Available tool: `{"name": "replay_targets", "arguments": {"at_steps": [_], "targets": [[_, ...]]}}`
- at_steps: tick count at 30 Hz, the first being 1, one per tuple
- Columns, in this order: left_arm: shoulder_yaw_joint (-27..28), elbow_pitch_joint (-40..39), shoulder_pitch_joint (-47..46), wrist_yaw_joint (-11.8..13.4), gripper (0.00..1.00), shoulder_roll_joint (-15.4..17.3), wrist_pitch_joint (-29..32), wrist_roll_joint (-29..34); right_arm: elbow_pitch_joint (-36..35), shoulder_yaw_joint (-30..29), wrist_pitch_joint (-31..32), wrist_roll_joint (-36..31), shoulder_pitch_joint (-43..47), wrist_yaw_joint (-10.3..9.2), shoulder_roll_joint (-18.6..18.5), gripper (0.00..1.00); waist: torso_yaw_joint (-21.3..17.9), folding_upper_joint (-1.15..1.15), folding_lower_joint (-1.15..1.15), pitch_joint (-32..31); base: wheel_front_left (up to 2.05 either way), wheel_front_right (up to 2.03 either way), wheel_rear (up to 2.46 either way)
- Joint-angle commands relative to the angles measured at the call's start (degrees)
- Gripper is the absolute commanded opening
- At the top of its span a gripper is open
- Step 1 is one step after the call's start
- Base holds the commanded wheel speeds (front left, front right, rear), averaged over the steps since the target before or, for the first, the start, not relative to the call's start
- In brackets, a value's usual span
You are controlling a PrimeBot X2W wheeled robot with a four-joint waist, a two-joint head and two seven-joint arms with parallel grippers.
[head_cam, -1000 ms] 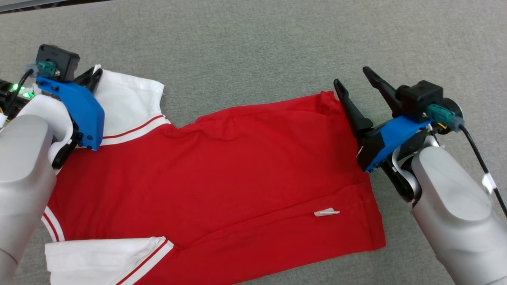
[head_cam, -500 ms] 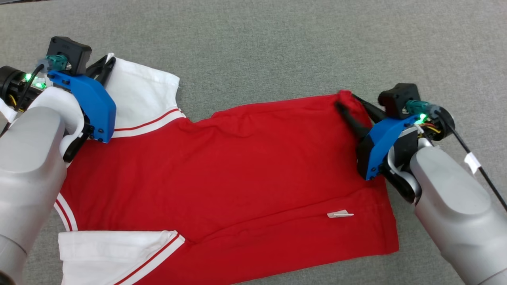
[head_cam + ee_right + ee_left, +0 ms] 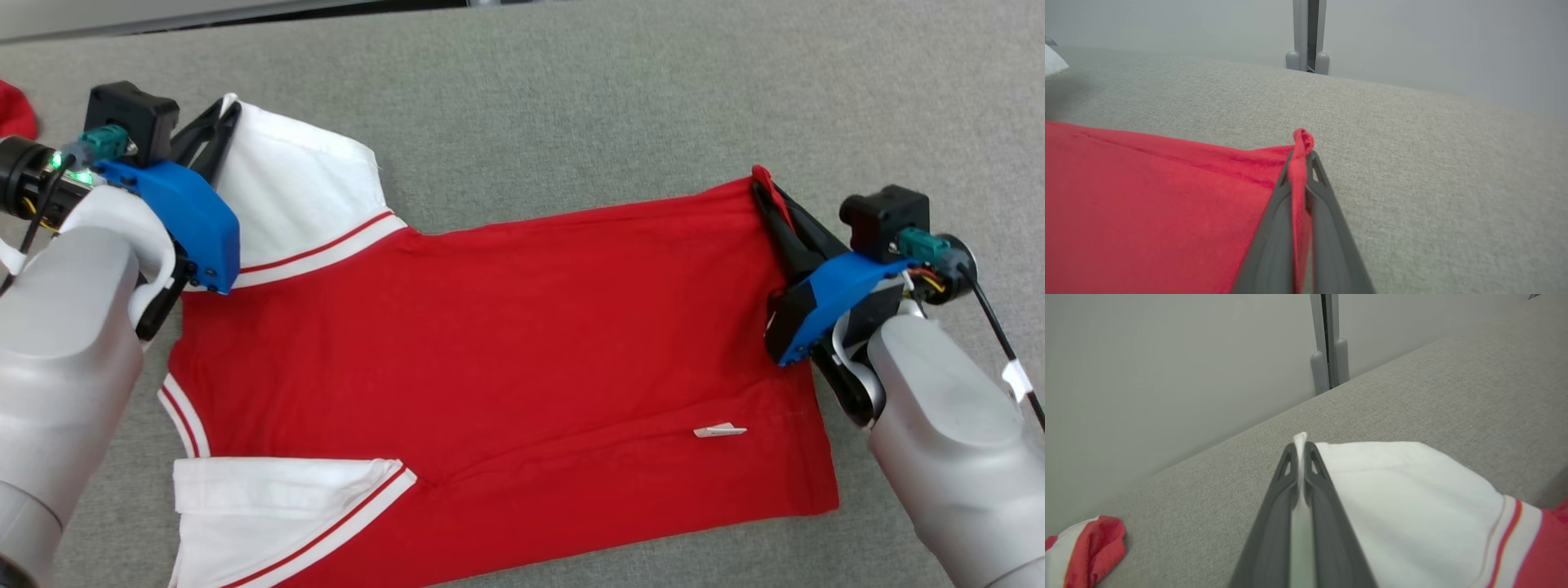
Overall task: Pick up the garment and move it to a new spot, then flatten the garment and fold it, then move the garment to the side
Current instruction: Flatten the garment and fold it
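Observation:
The garment (image 3: 490, 343) is a red T-shirt with white, red-striped sleeves, spread on the grey surface. My left gripper (image 3: 226, 113) is shut on the far white sleeve's corner; in the left wrist view the white cloth (image 3: 1412, 490) is pinched between the fingers at my left gripper (image 3: 1300, 447). My right gripper (image 3: 762, 181) is shut on the far hem corner; the right wrist view shows red fabric (image 3: 1147, 196) clamped and bunched at the tips of my right gripper (image 3: 1301, 155). The near sleeve (image 3: 277, 510) lies flat.
A small white tag (image 3: 718, 430) sits on the red cloth near the hem. Another red and white piece of cloth (image 3: 1081, 547) lies at the far left. A wall with a grey post (image 3: 1307, 36) borders the surface's far edge.
My right gripper has closed from wide open onto the hem corner. The head view has shifted, and the shirt's far edge now looks pulled straighter between both grippers.

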Motion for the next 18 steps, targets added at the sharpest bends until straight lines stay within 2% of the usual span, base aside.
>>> {"name": "replay_targets", "arguments": {"at_steps": [1,9,13,18], "targets": [[-0.17,-0.38,1.12,0.08,0.0,0.07,-0.85,-0.27,0.57,-0.4,-0.94,0.34,1.01,-0.04,0.15,0.0,0.68,0.0,0.0,-1.1,0.0,0.0,0.0],[0.03,-5.14,5.14,0.41,0.0,0.66,-3.49,-0.01,3.18,-2.55,-4.62,0.76,4.76,-0.04,-0.31,0.0,3.31,0.0,0.0,-4.96,0.0,0.0,0.0],[1.21,-9.42,9.06,1.67,0.0,2.07,-3.87,-0.14,3.56,-3.98,-5.45,0.45,6.87,-0.04,-0.29,0.0,4.37,0.0,0.0,-6.73,0.0,0.0,0.0],[3.35,-17.94,15.99,4.54,0.0,4.61,-3.84,0.3,2.57,-6.47,-5.76,-0.24,9.9,-0.04,-0.18,0.0,5.54,0.0,0.0,-8.44,0.0,0.0,0.0]]}}
